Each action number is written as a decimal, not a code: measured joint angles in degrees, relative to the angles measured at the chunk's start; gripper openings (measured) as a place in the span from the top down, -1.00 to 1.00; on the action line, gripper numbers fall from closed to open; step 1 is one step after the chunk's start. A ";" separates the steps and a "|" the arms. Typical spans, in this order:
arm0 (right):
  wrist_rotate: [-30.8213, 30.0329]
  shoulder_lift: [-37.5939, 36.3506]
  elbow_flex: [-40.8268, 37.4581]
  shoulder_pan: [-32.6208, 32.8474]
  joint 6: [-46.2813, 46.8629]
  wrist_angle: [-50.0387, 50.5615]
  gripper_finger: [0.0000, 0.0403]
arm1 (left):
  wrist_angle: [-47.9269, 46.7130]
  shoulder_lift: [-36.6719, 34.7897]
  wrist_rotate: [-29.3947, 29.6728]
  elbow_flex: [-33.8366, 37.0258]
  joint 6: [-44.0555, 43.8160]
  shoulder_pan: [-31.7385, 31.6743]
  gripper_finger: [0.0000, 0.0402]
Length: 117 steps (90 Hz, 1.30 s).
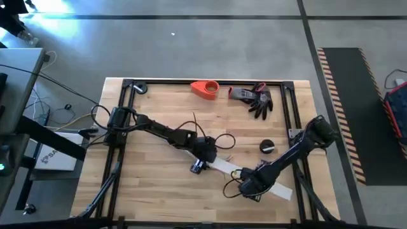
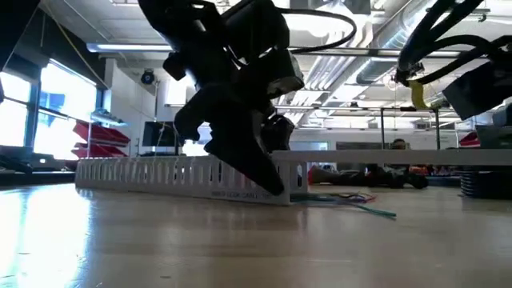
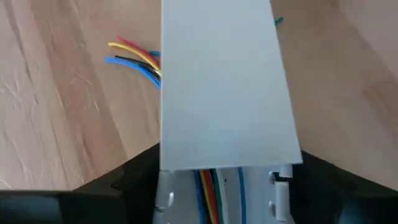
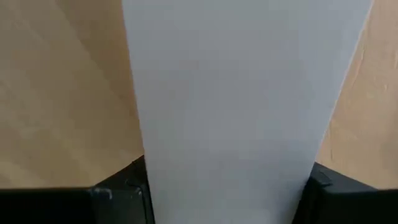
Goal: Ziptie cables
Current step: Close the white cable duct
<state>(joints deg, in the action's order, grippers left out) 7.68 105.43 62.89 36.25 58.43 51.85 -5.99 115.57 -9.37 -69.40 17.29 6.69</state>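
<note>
A white slotted channel (image 1: pixel 280 189) lies slantwise on the table left of centre, its comb teeth (image 2: pixel 152 174) upright. A flat white cover (image 3: pixel 224 87) has only its left end over it. The cables run inside the channel as coloured wires (image 3: pixel 210 186). Their red, yellow, black and blue ends (image 3: pixel 134 56) splay out on the wood beside it. My left gripper (image 1: pixel 203 156) is shut on the channel near its right end. My right gripper (image 1: pixel 249 184) is shut on the cover alone farther along, where its wrist view shows only the cover (image 4: pixel 242 93). My left gripper pinches the channel's two side walls (image 3: pixel 163 163) between its fingers near the right end, where the cover starts. The fingers lie across the channel, which rests on the table. My right gripper has one finger (image 4: pixel 124 180) on each long edge of the cover, across its width. The cover is held above the table there.
At the far edge lie an orange-red tool (image 1: pixel 205 89), a grey object (image 1: pixel 240 94) and a black glove (image 1: pixel 261 102). A small black round thing (image 1: pixel 267 147) sits right of centre. Black frame rails (image 1: pixel 124 121) border the table.
</note>
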 joint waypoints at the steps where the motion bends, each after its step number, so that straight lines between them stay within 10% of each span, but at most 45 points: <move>1: 0.07 0.00 0.00 -0.07 0.00 -0.07 0.03 | 0.03 0.00 0.00 -0.01 -0.31 -0.03 -0.34; 37: 2.11 0.00 0.00 -0.66 -0.24 -0.69 0.03 | -5.10 -0.21 -4.18 -5.05 -9.49 -1.56 -0.45; 72: 2.09 0.00 0.04 -2.17 0.60 -0.08 0.03 | -34.70 -0.63 6.35 -13.48 10.09 0.02 -0.45; 117: -1.13 0.00 0.02 -3.38 -3.55 1.22 0.03 | -28.54 -0.87 6.26 -4.53 4.82 -0.83 -0.34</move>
<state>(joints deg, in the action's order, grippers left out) 6.55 105.43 62.92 32.87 54.89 53.07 -34.52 114.69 -3.11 -73.93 22.11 5.86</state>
